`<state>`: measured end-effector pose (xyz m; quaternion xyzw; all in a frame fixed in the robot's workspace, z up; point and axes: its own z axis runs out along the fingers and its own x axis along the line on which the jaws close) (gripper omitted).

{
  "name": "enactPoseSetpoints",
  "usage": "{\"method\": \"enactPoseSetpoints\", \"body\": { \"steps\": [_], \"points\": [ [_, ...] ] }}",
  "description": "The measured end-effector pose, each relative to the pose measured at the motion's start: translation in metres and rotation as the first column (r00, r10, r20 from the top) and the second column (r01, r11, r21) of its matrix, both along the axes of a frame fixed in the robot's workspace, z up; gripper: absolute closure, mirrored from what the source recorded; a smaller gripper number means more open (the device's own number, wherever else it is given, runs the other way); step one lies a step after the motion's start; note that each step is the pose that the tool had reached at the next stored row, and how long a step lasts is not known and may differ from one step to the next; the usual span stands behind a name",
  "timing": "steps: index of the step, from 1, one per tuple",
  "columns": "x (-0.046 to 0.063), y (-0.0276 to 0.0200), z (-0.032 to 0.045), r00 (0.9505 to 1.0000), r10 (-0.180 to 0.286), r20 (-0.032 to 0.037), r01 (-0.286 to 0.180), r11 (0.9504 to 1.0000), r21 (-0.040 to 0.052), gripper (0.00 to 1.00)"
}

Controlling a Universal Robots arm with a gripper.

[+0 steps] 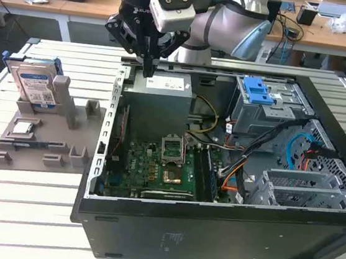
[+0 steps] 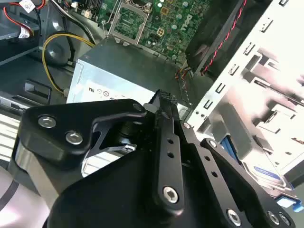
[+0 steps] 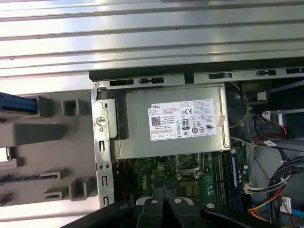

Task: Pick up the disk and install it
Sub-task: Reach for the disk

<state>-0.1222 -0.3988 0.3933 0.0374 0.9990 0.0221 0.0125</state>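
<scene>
**Disk (image 1: 37,86) unpicked in its rack, end effector empty over the case**

Stood upright in a grey rack (image 1: 68,117) on the slatted worktop (image 1: 26,213), at the exterior view's left, well apart from the end effector (image 1: 148,70). Hung with fingers pinched together on nothing, just above the power supply (image 1: 160,85) at a corner of the open computer case (image 1: 211,234).

Risked knocking the power supply, or catching the case's metal edge, on any low sideways move toward the rack. Risked shoving or tipping the thin, tall disk if brought down without opening first, or jamming it in its slot if gripped off centre. Risked confusion, too, with the bare blue bracket (image 1: 257,90) sitting on the drive cage.

Could not judge the gap between fingertips and power supply. Could not see the disk's lower half, sunk behind the rack's posts, nor any bay meant to take it, crowded as that side was by cables (image 1: 243,169). Caught the disk in the first wrist view as a blue strip, cut off at the edge.
</scene>
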Motion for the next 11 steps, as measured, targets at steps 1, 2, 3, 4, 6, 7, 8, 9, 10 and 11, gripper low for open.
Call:
{"method": "enactPoseSetpoints", "body": {
  "steps": [1,2,3,4,6,7,8,9,10,11],
  "points": [
    [0.0,0.0,0.0,1.0,0.0,0.0,0.0,1.0,0.0,0.9],
    [-0.002,0.0,0.0,1.0,0.0,0.0,0.0,1.0,0.0,0.9],
    [-0.004,0.0,0.0,1.0,0.0,0.0,0.0,1.0,-0.0001,0.9],
    [-0.007,0.0,0.0,1.0,0.0,0.0001,0.0,1.0,0.0,0.9],
    [-0.011,0.0,0.0,1.0,0.0,0.0,0.0,1.0,-0.0001,0.9],
    [-0.014,0.0,0.0,1.0,0.0,0.0,0.0,1.0,0.0,0.9],
    [-0.018,0.0,0.0,1.0,0.0,0.0,0.0,1.0,0.0,0.9],
    [-0.02,0.0,0.0,1.0,0.0,0.0,0.0,1.0,0.0001,0.9],
    [-0.023,0.0,0.0,1.0,0.0,0.0,0.0,1.0,0.0,0.9],
    [-0.024,0.0,0.0,1.0,0.0,0.0,0.0,1.0,0.0,0.9]
  ]
}}
